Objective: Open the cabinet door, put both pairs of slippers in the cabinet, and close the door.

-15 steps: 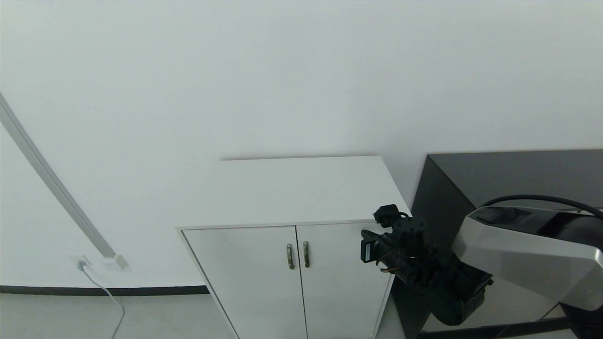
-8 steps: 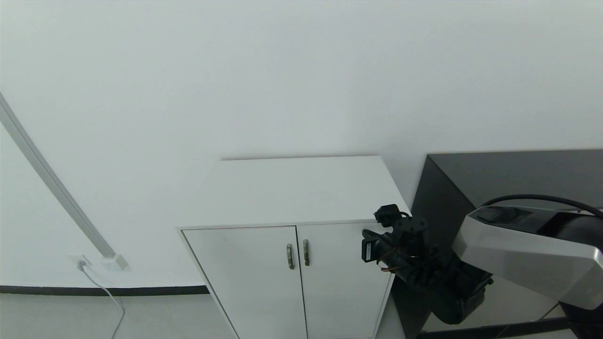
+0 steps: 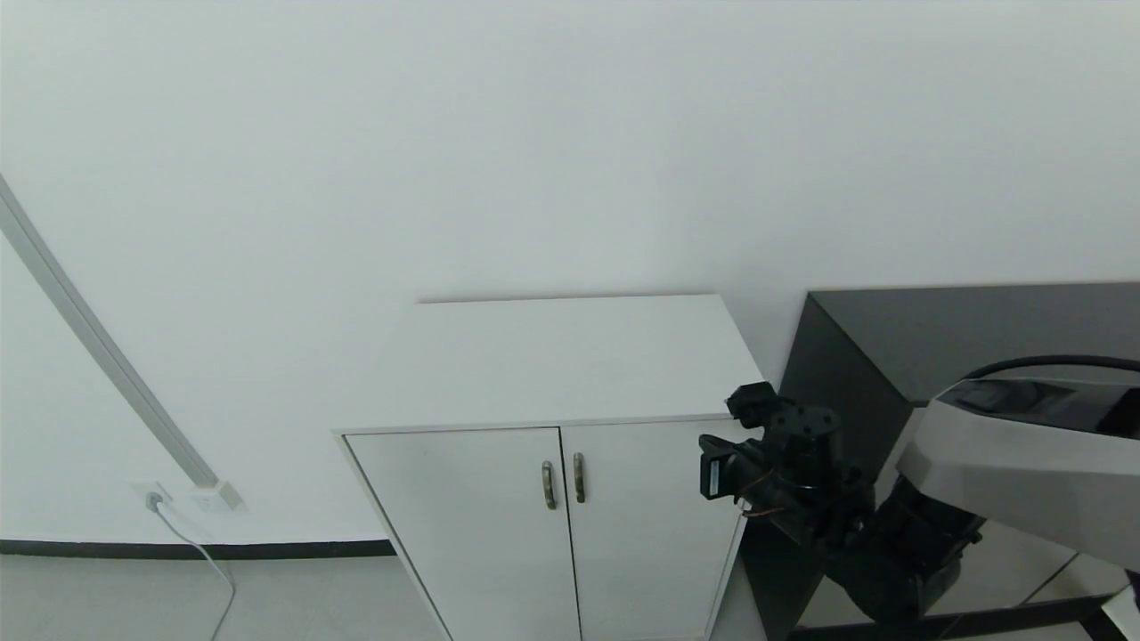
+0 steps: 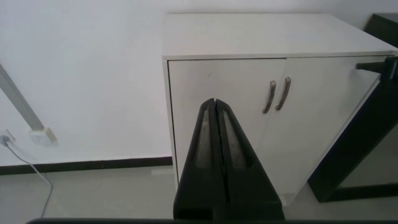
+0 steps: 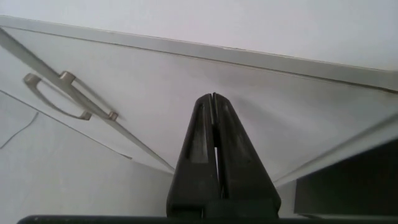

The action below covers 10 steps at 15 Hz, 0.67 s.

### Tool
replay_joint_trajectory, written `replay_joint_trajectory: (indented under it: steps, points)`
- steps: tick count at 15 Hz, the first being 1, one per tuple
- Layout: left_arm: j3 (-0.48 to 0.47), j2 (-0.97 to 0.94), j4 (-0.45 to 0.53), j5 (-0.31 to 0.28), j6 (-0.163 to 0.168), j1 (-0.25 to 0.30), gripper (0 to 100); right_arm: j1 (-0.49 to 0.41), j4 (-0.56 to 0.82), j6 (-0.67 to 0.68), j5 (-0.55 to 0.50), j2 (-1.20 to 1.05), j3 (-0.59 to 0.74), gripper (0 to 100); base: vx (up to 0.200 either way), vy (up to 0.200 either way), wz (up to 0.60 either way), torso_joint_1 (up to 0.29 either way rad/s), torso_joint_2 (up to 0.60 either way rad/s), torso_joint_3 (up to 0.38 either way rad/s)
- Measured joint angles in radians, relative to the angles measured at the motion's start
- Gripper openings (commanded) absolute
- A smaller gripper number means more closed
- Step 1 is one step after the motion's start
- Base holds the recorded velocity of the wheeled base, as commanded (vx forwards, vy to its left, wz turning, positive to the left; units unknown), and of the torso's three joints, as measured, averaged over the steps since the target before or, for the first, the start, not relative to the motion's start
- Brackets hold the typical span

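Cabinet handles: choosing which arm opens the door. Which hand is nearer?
Right. The right hand is close before the door, right of the handles; the left hand is farther back from the cabinet.

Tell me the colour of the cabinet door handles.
Brushed metallic grey handles on white doors, seen best in the left wrist view.

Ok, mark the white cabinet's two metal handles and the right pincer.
Left metal bar handle (image 3: pixel 548 485), head view, mid-bar.
Right metal bar handle (image 3: pixel 579 480), head view, mid-bar.
Right pincer (image 5: pixel 213 98), right wrist view, between its fingertips.

Right pincer (image 5: pixel 213 98): fingers pressing together, hovering before cabinet door (image 5: pixel 273 102).
Handles (image 5: pixel 87 96): two, sitting side by side, apart from pincer.
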Motion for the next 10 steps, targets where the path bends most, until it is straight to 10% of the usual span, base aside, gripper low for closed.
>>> replay_joint_trajectory:
  steps: [10]
  points:
    - [0.000, 0.000, 0.000, 0.002, -0.003, 0.000, 0, -0.256, 0.004, -0.020, -0.134, -0.589, 0.656, 0, 0.000, 0.000, 0.00, 0.000, 0.00, 0.000]
